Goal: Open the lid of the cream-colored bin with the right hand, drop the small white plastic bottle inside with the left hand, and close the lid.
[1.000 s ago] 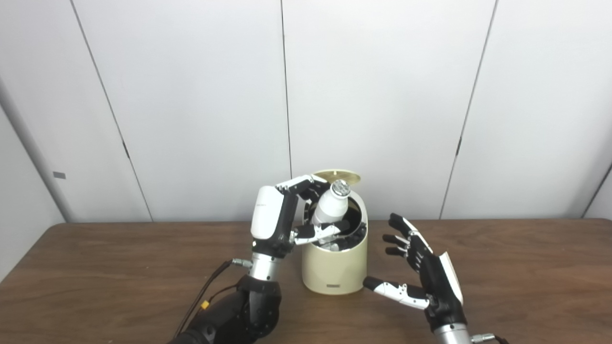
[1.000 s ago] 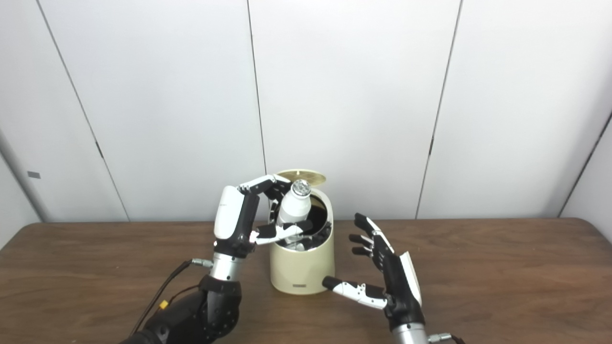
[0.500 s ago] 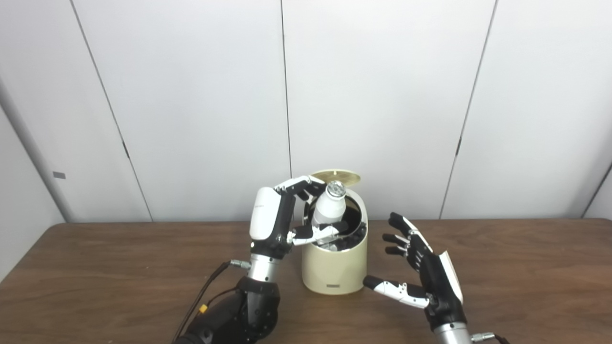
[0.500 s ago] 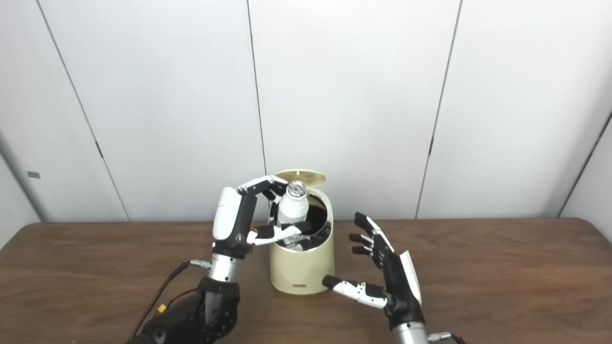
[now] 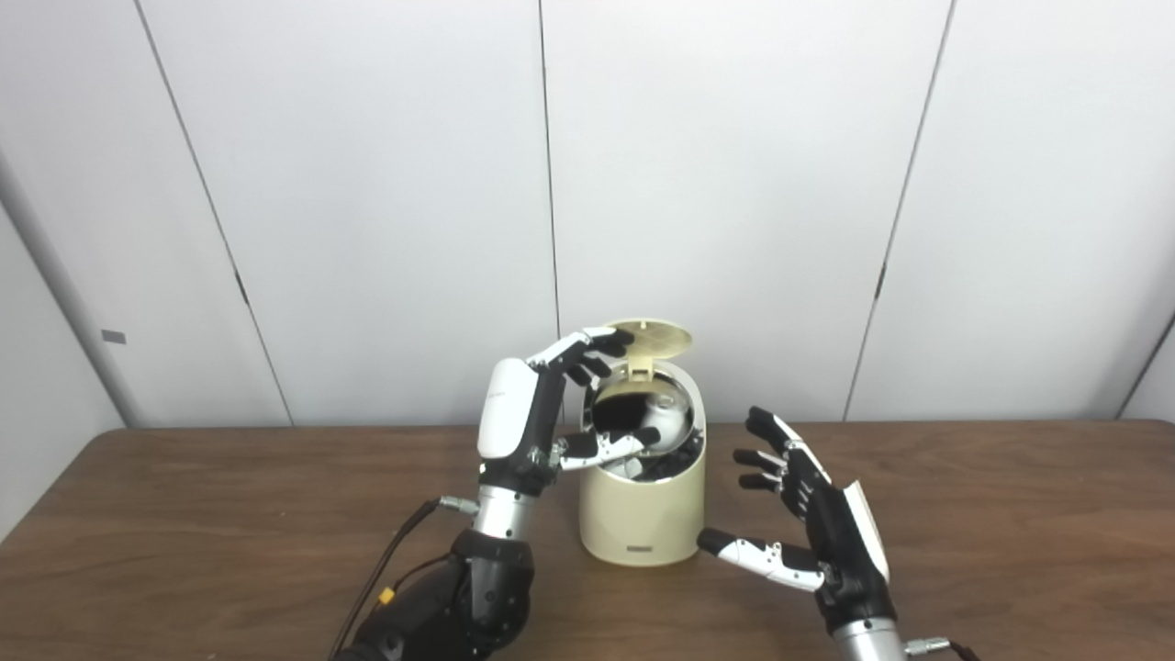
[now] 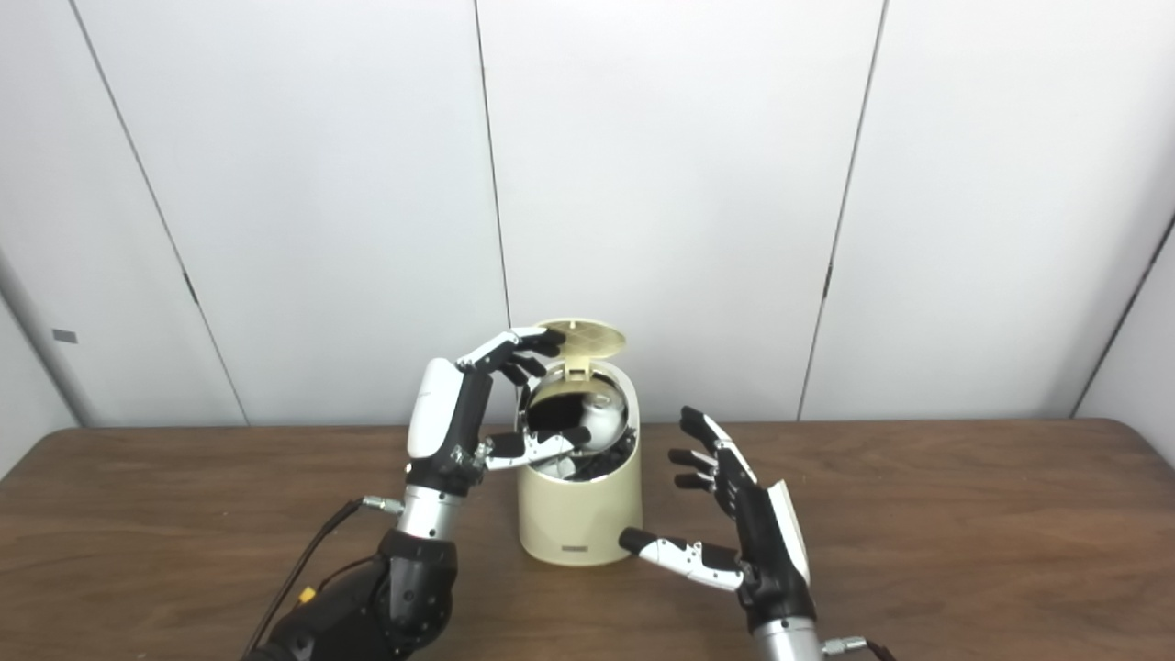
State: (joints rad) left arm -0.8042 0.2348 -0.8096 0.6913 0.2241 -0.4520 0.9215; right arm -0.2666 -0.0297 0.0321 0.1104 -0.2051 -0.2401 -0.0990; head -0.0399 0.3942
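Now we are seeing the bottle lying inside the open bin, left hand and right hand both spread, holding nothing.

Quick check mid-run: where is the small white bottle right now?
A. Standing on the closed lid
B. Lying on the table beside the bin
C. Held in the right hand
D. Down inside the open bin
D. The white bottle lies inside the cream bin, below the rim, under the raised lid; the left hand is open over the mouth, and the right hand is open and empty.
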